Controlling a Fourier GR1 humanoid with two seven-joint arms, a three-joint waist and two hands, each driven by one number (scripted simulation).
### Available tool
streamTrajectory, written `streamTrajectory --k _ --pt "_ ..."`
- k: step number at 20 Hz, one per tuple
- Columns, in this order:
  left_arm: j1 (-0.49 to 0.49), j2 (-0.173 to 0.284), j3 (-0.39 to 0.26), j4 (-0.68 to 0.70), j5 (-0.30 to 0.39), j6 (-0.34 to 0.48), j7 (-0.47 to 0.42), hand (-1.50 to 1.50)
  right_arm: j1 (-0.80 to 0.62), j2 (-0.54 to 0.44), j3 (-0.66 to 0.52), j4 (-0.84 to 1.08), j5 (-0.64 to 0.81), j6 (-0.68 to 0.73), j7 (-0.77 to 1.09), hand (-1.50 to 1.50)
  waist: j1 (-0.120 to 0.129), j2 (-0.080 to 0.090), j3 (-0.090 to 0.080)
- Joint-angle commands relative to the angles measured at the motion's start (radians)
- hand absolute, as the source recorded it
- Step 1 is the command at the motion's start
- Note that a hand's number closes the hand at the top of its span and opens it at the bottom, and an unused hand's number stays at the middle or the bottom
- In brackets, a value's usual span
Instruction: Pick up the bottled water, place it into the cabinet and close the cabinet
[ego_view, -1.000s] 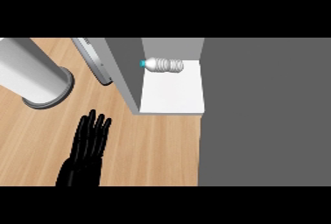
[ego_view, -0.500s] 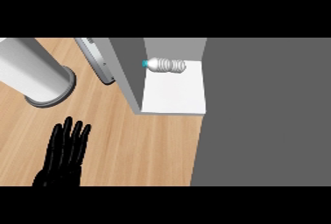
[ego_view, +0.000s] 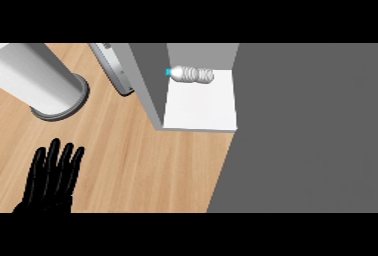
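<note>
The bottled water (ego_view: 193, 74) lies on its side at the back of the cabinet's white shelf (ego_view: 203, 107), its blue cap pointing left. The cabinet door (ego_view: 114, 67) stands swung open, at the right. My left hand (ego_view: 52, 175) is at the lower left over the wooden counter, open with fingers straight and pointing away from me. It holds nothing and is well apart from the door and the bottle. My right hand does not show.
A tall grey cylinder (ego_view: 40, 80) stands on the counter at the upper left, close to a silver object left of the cabinet. The cabinet's grey open door fills the right side. Wooden counter (ego_view: 148, 165) lies between hand and cabinet.
My left hand has drawn back toward me and to the left, from near the counter's middle to the lower left. The bottle has not moved, but the door has swung a little.
</note>
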Motion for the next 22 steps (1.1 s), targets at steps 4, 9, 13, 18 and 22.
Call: streamTrajectory --k 4,9,13,18,22 --pt "0.053 0.034 0.025 -0.012 0.025 -0.068 -0.024 -1.50 -0.211 0.094 0.156 0.050 0.142 -0.169 0.100 1.50 0.011 0.003 -0.002" --pt "0.069 0.057 0.059 -0.008 0.041 -0.091 -0.028 -1.50 -0.268 0.093 0.154 0.071 0.122 -0.184 0.122 1.50 0.012 0.004 -0.003" --pt "0.090 0.049 0.055 -0.028 0.042 -0.098 -0.044 -1.50 -0.300 0.092 0.138 0.103 0.085 -0.192 0.133 1.50 0.031 0.010 -0.002" --pt "0.083 0.070 0.087 -0.018 0.061 -0.123 -0.037 -1.50 -0.331 0.091 0.120 0.108 0.072 -0.168 0.130 1.50 0.038 0.016 -0.004" --pt "0.096 0.068 0.081 -0.011 0.061 -0.140 -0.049 -1.50 -0.317 0.091 0.101 0.123 0.042 -0.174 0.122 1.50 0.046 0.023 -0.004"
